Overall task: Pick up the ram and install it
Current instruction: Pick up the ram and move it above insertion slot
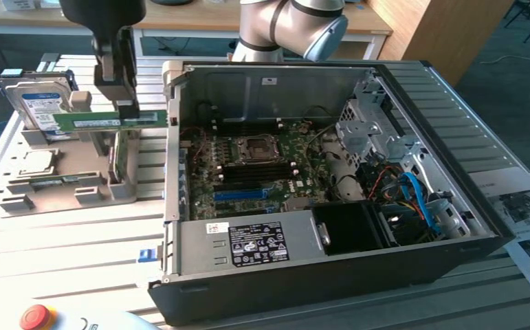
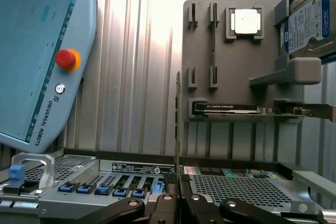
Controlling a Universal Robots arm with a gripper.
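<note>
A: Ram (image 1: 86, 122)?
B: Gripper (image 1: 127, 108) is clamped on it, holding it level above the grey holder (image 1: 91, 196), at the exterior view's left of the computer case (image 1: 246, 278).
A: Step?
B: Picked up, not installed. Install likely calls for clearing the case wall, then lining up with the black slots (image 1: 246, 180).
A: Obstacles?
B: That near case wall. Hard drive (image 1: 40, 103) and processor chip (image 1: 34, 163) sit on the holder nearby.

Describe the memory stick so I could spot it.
Find the open black computer case; a grey parts stand sits beside it, on the exterior view's left. Above it, jaws pinch a long flat green circuit-board stick. Unlike the boxy silver hard drive, it is thin, green and held in mid-air.
</note>
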